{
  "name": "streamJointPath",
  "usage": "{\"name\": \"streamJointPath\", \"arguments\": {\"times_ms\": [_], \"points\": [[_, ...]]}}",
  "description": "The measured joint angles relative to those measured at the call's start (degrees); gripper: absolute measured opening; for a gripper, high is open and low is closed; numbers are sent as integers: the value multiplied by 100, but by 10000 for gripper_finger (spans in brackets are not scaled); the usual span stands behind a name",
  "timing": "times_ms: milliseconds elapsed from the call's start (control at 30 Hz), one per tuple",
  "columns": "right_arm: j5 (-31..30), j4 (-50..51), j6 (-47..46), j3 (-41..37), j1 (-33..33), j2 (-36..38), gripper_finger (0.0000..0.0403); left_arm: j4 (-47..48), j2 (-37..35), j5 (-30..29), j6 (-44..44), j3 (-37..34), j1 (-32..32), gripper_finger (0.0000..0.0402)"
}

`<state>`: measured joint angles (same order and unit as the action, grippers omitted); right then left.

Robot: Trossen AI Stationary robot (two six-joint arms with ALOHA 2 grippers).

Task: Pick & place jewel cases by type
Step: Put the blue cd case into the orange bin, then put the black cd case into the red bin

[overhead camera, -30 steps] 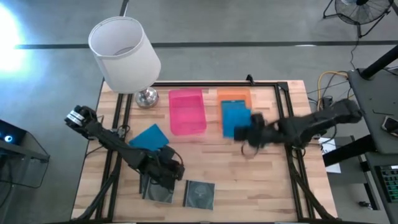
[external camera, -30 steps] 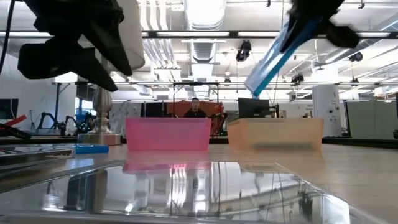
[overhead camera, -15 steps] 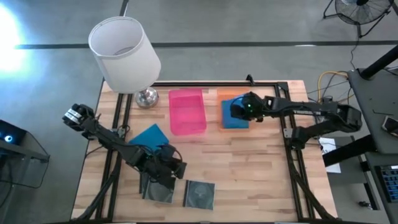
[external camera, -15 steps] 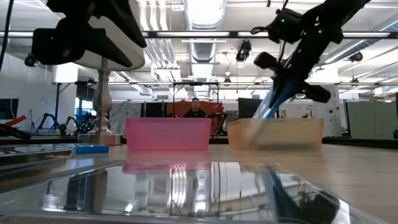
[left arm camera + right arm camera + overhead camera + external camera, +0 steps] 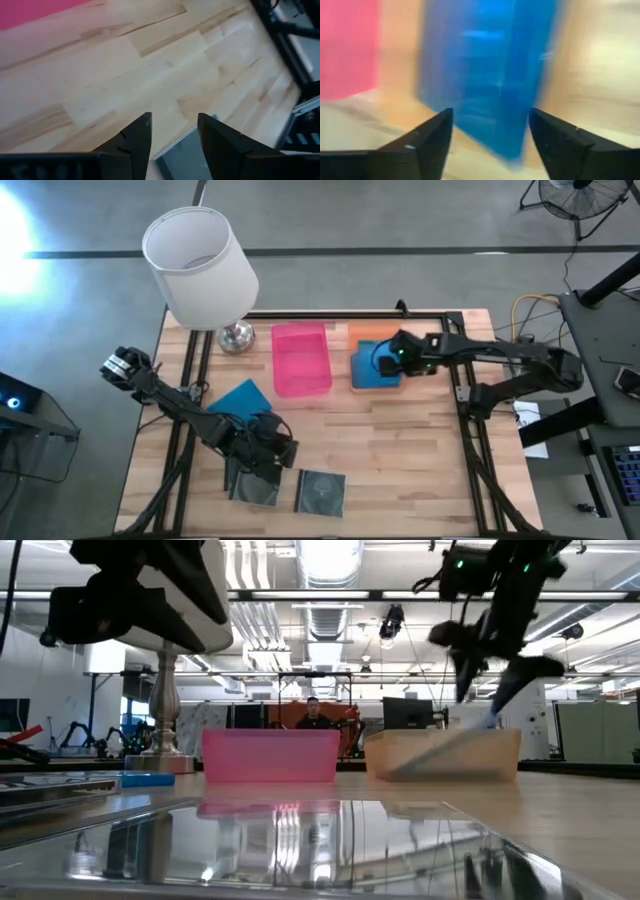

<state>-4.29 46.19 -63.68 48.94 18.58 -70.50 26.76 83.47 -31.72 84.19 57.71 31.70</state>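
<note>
- Right gripper (image 5: 388, 356), upper centre-right of the high view, hangs over the orange tray (image 5: 374, 332), fingers spread, gripping nothing.
- A blue jewel case (image 5: 370, 367) lies tilted in that tray.
- Left gripper (image 5: 277, 453), lower left, fingers parted above the grey jewel cases (image 5: 252, 483).

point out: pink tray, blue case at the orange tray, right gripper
pink tray (image 5: 301, 360): high view, its inner floor.
blue case (image 5: 372, 369): high view, its flat face at the orange tray.
right gripper (image 5: 490, 145): right wrist view, gap between its open fingertips.
</note>
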Motion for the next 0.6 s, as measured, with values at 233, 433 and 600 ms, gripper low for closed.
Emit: {"name": "streamJointPath", "arguments": {"times_ms": [233, 433, 600], "points": [[-1015, 1837, 682, 1147, -948, 637, 332, 886, -106, 546, -149, 0, 0, 142], [349, 885, -834, 747, -3092, 193, 326, 189, 32, 2077, -795, 2, 1, 142], [47, -1586, -2559, 124, -4963, -700, 325, -894, 552, 2587, -1684, 75, 7, 142]]}}
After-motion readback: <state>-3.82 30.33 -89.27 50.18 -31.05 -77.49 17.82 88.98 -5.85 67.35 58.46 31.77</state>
